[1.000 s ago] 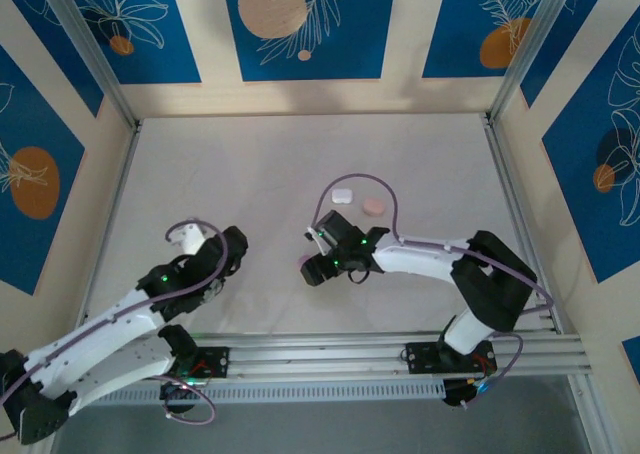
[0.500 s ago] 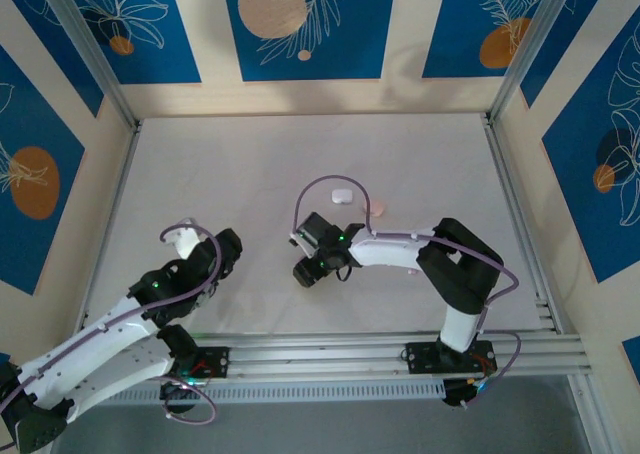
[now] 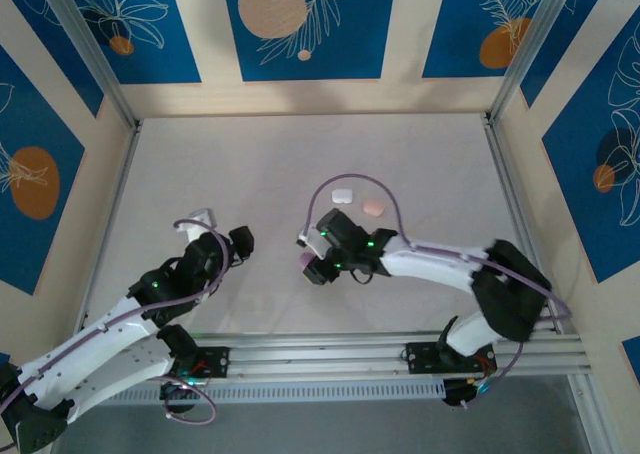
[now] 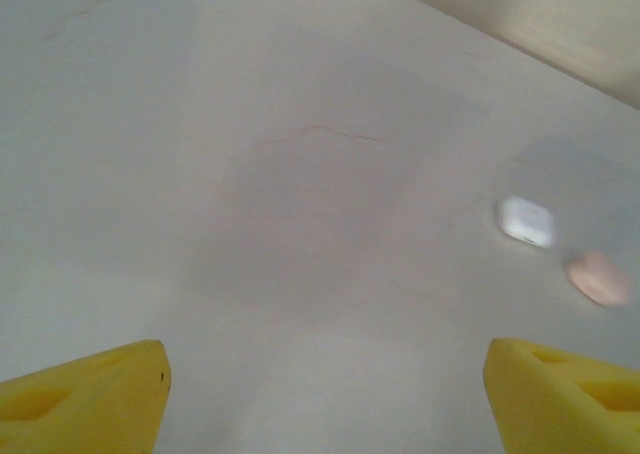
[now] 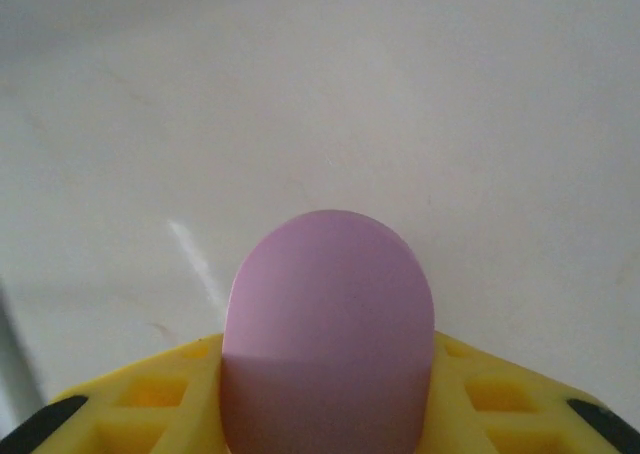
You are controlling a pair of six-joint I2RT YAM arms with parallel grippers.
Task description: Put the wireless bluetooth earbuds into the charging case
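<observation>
The lilac case [image 5: 328, 324] sits between the yellow fingers [image 5: 150, 399] of my right gripper [image 3: 312, 264], which is drawn in narrow on it. The fingers meet both its flanks, as far as I can see. Its domed end juts out toward 12 o'clock in my right wrist view, so its long axis runs along my fingers, not across them. The shell looks smooth and closed, and I cannot tell whether a bud lies inside.

Seen from above, I hold it low over the middle of the counter [image 3: 250, 164]. A white case [image 3: 342, 196] lies at 1 o'clock from it. A pink case [image 3: 373, 206] lies just beside the white one, toward 2 o'clock. Both are apart from my grip.

My left gripper [image 3: 238, 242] stands at 9 o'clock from the lilac case, spread wide and holding nothing, with bare counter under it. I judge it the nearer helper. The free domed end faces roughly its way, so a reach in from 9 o'clock would meet that end first, while my right gripper keeps the body steady.
</observation>
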